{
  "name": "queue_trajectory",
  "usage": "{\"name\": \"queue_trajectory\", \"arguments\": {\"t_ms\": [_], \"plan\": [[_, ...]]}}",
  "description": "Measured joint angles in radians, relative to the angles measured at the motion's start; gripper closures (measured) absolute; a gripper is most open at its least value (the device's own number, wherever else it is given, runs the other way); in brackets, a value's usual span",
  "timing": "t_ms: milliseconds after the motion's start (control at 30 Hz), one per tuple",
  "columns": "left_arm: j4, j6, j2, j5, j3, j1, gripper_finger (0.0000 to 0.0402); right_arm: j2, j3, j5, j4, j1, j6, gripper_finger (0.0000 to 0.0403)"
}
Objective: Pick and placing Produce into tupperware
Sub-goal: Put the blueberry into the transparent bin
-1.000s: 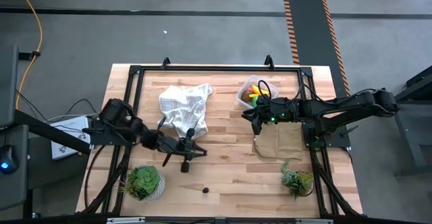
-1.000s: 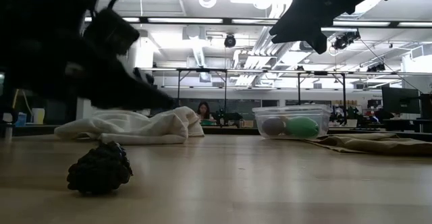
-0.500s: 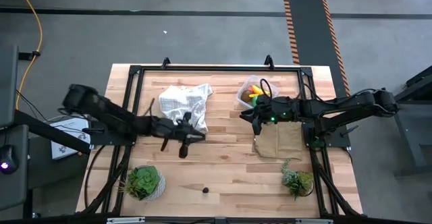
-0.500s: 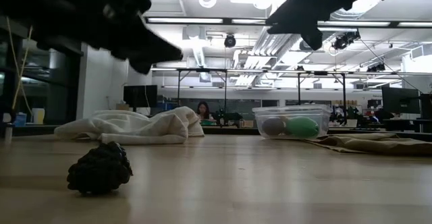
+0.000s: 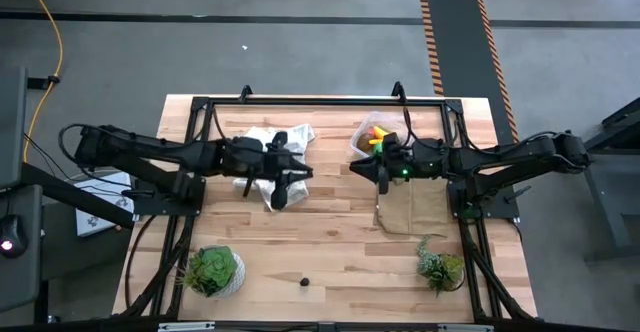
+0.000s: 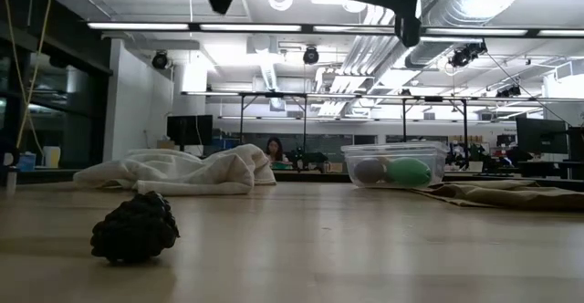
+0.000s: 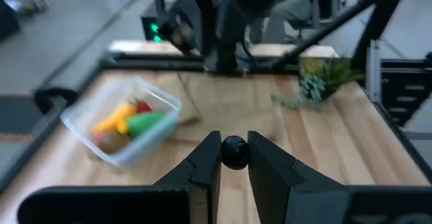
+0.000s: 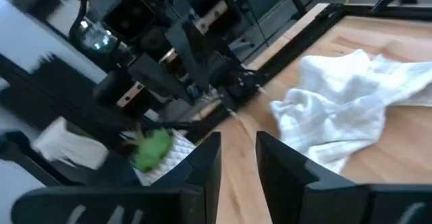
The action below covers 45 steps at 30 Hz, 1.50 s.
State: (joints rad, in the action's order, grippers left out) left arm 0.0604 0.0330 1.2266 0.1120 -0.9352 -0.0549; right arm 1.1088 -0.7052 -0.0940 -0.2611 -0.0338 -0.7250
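Wood table (image 5: 330, 247), high view: left gripper (image 5: 283, 194) over white cloth (image 5: 262, 142); right gripper (image 5: 362, 169) beside tupperware (image 5: 362, 135). Low view: dark berry (image 6: 134, 227) on table. Left wrist: fingers (image 7: 206, 164) pinch dark ball (image 7: 234, 151). Right wrist: fingers (image 8: 202, 166) narrow, empty.

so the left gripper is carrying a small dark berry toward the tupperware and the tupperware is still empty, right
Not empty. The left wrist view shows the tupperware already holding yellow, green and red produce. The rest holds: the left gripper is shut on a small dark berry, with the tupperware ahead of it.
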Motion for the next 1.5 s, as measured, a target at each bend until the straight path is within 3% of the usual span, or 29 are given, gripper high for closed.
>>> {"name": "queue_trajectory", "arguments": {"t_ms": [233, 400, 533, 700, 833, 1033, 1500], "plan": [[0.041, -0.161, 0.002, 0.057, -0.087, -0.021, 0.0346, 0.0, 0.0, -0.021, -0.056, 0.029, -0.234, 0.0318], [0.04, -0.242, 0.002, 0.051, -0.087, -0.089, 0.0346, 0.002, 0.0, -0.021, -0.179, 0.113, -0.402, 0.0318], [0.001, -0.306, 0.002, -0.031, -0.087, -0.185, 0.0346, 0.024, 0.0, 0.009, -0.275, 0.227, -0.558, 0.0316], [-0.072, -0.316, 0.022, -0.207, -0.087, -0.326, 0.0346, 0.071, 0.0, 0.107, -0.341, 0.352, -0.671, 0.0303], [-0.112, -0.301, 0.063, -0.364, -0.087, -0.416, 0.0346, 0.105, 0.0, 0.195, -0.381, 0.404, -0.695, 0.0294], [-0.132, -0.264, 0.158, -0.507, -0.139, -0.477, 0.0346, 0.144, 0.0, 0.263, -0.406, 0.439, -0.743, 0.0292], [-0.074, -0.239, 0.406, -0.586, -0.41, -0.522, 0.0346, 0.163, 0.0, 0.367, -0.401, 0.553, -0.741, 0.0292]]}}
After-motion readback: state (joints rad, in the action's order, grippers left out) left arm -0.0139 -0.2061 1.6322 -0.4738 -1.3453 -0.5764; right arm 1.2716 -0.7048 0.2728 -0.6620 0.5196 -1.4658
